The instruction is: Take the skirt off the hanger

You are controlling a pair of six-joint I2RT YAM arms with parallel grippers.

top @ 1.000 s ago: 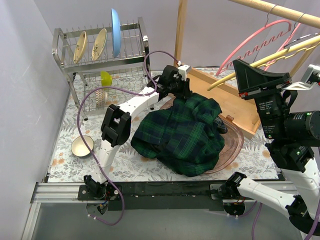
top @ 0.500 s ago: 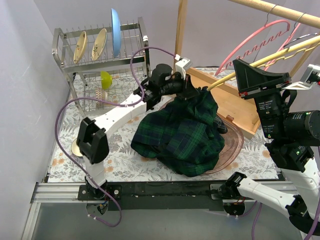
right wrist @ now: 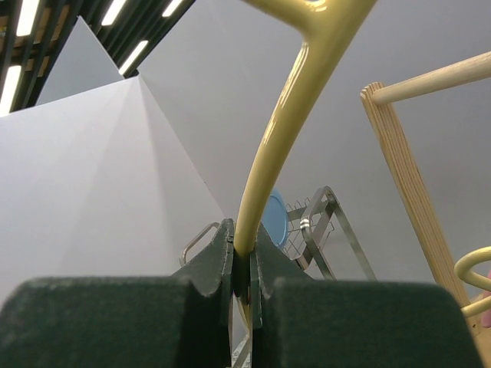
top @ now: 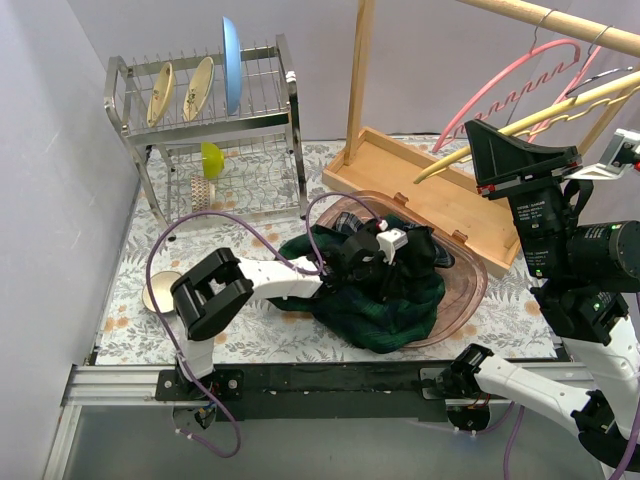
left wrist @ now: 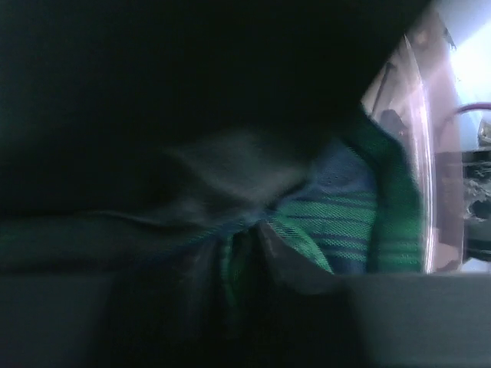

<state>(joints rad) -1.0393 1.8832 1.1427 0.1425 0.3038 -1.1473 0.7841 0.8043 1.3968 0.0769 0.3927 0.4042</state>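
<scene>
The dark green plaid skirt (top: 385, 305) lies in a crumpled heap on the pink see-through tray (top: 470, 290), off the hanger. My left gripper (top: 383, 250) is low, pressed into the top of the heap. In the left wrist view its fingers (left wrist: 307, 268) stand close together with a fold of the skirt (left wrist: 337, 230) between them. My right gripper (top: 480, 152) is raised at the right and shut on the bare yellow hanger (top: 560, 105), which still hooks on the wooden rail. In the right wrist view the yellow hanger (right wrist: 284, 123) rises from between the gripper's (right wrist: 244, 257) pads.
A pink hanger (top: 510, 85) hangs on the wooden rail (top: 560, 22) behind the yellow one. The rail's wooden base tray (top: 440, 195) lies behind the skirt. A metal dish rack (top: 200, 110) with plates stands at the back left. A small bowl (top: 163, 292) sits at the left.
My left gripper has come down from beside the wooden post to the tray, bringing the skirt with it. The skirt heap is now lower and more bunched. The right arm has not moved.
</scene>
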